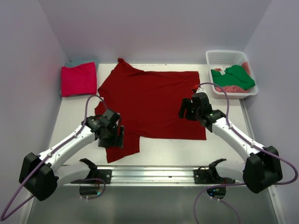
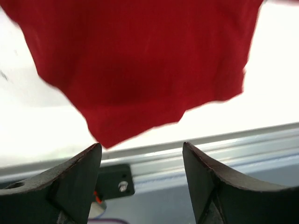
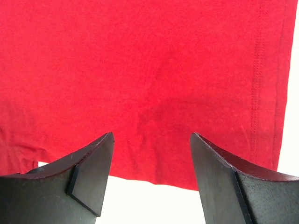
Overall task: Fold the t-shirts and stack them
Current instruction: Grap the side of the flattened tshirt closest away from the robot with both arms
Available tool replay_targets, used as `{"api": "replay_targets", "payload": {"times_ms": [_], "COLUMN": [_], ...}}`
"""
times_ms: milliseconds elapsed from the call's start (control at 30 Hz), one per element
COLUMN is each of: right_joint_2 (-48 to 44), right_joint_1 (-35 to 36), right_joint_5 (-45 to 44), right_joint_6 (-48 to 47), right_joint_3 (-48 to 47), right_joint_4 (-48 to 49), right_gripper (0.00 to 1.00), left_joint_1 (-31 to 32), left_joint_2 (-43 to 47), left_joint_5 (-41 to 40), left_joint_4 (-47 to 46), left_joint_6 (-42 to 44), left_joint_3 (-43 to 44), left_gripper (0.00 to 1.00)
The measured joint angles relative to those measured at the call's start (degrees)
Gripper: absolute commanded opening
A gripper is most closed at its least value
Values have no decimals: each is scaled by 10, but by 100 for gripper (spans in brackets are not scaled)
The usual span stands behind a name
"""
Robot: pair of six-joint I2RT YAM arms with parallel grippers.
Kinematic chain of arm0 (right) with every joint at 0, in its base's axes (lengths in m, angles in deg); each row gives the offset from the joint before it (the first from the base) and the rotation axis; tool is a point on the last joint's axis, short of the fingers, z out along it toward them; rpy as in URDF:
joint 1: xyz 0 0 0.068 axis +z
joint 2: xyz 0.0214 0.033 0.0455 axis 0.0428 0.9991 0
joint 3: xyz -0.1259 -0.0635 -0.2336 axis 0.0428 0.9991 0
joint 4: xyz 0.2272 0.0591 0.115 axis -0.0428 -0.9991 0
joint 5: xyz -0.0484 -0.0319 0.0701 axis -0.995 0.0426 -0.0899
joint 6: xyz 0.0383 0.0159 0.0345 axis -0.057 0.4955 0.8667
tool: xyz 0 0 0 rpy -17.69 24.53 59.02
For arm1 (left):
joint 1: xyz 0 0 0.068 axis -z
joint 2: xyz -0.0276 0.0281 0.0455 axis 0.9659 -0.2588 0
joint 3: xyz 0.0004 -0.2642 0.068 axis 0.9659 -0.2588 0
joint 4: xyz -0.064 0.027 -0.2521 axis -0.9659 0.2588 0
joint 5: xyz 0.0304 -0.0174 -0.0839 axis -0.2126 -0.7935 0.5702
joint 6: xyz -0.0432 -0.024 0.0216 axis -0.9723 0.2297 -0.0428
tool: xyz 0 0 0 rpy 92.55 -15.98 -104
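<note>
On the white counter (image 1: 74,112), you have the dark red cloth t-shirt (image 1: 154,100) spread unfolded at centre, left fingers (image 2: 74,182) and right fingers (image 3: 88,168) apart and empty over its edges, a folded magenta-pink shirt (image 1: 78,79) stacked far left, and a green shirt (image 1: 233,77) waiting in the white plastic lattice basket (image 1: 224,56).

The left tool (image 2: 141,145) is seen with its two dark fingers (image 2: 74,182) spread apart; the metal rail (image 2: 233,154) is seen through the gap between them. Ahead of the tool, a dark red t-shirt (image 2: 140,60) is spread on the white worktop (image 2: 271,93); its nearest edge is drawn to a point just beyond the left finger's tip, apart from both fingers. A black bracket (image 2: 114,182) with a screw (image 2: 123,186) is fixed below the rail, just beside the left finger.
</note>
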Motion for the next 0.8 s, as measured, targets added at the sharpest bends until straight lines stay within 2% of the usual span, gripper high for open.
{"api": "replay_targets", "payload": {"times_ms": [233,467,800], "right_joint_2": [-2,-2,-2], "right_joint_1": [0,0,0], "right_joint_5": [-5,-5,-4], "right_joint_6": [1,0,0], "right_joint_3": [0,-16,-18], "right_joint_4": [-13,-21,-22], "right_gripper": [71,71,70], "left_joint_1": [22,30,43], "left_joint_2": [42,-7,-88], "left_joint_5": [7,-16,-19], "left_joint_4": [53,96,83], "left_joint_6": [-28,-22,-11], "left_joint_3": [-25,-14,-12], "left_gripper": [71,71,71]}}
